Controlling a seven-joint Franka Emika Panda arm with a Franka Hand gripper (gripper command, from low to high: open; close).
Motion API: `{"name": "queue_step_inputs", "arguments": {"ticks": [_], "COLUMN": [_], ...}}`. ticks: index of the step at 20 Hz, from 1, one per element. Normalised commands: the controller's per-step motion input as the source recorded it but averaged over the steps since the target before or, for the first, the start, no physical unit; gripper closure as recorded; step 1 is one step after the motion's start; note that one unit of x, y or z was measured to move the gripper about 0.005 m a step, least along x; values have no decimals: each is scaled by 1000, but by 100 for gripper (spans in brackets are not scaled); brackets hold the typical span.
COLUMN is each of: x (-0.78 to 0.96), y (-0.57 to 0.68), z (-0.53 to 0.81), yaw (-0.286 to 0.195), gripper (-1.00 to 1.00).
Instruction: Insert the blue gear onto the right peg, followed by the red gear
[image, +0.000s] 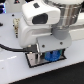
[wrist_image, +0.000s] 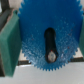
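Note:
The blue gear (image: 51, 56) sits between the dark fingers of my gripper (image: 52, 55), just over the grey, black-bordered plate (image: 35, 61). In the wrist view the blue gear (wrist_image: 47, 27) fills most of the picture, seen face-on. A dark upright pin (wrist_image: 50, 46) shows inside its centre hole. It looks like the right peg, but I cannot tell for sure. The gripper looks shut on the blue gear. The red gear is out of view. The arm's white body hides much of the plate in the exterior view.
The green pad of one of my gripper's fingers shows beside the blue gear in the wrist view. A black cable (image: 10, 48) runs across the white table (image: 12, 70) at the exterior view's left. The arm's white housing (image: 42, 22) covers the middle.

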Motion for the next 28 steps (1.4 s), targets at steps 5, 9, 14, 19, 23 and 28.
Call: {"name": "queue_step_inputs", "arguments": {"ticks": [5,9,14,19,23,28], "x": [-13,-124,-316,-529,-674,-634], "y": [90,122,134,194,143,139], "z": [153,441,383,183,22,-46], "yaw": [0,0,0,0,0,0], "gripper": [-100,-100,-100,-100,-100,-100]}}
